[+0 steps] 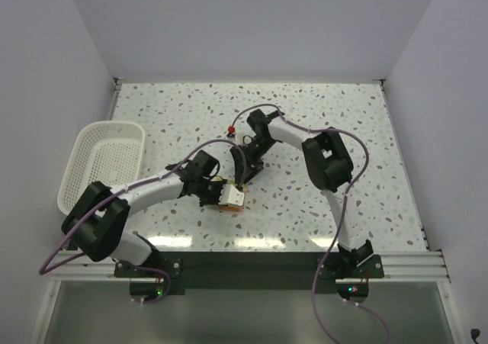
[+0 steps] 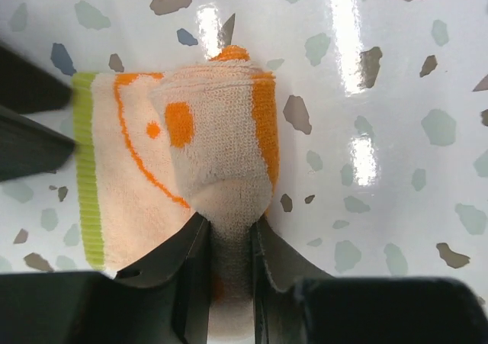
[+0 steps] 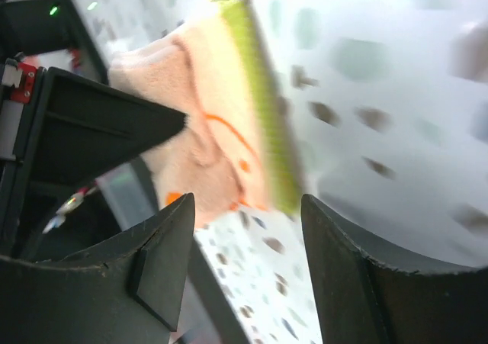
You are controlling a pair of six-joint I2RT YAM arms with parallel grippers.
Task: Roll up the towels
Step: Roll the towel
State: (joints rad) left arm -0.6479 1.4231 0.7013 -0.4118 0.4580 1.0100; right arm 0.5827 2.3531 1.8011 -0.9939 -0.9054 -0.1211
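Left gripper [image 2: 229, 226]: jaws nearly closed, clamped on a pinched fold of the towel [image 2: 183, 146]. The towel is a loose peach bundle with orange marks and a green edge, lying on the speckled table [image 2: 396, 168], centre-front between the arms.

Right gripper [image 3: 245, 207]: jaws wide apart, empty, just beside the green edge. Contact unclear, view blurred.

Judgement: roll under way. Hold the pinch firm and turn evenly; right gripper should steady the loose edge so layers stay tight.

White basket [image 1: 110, 125] well apart, left.
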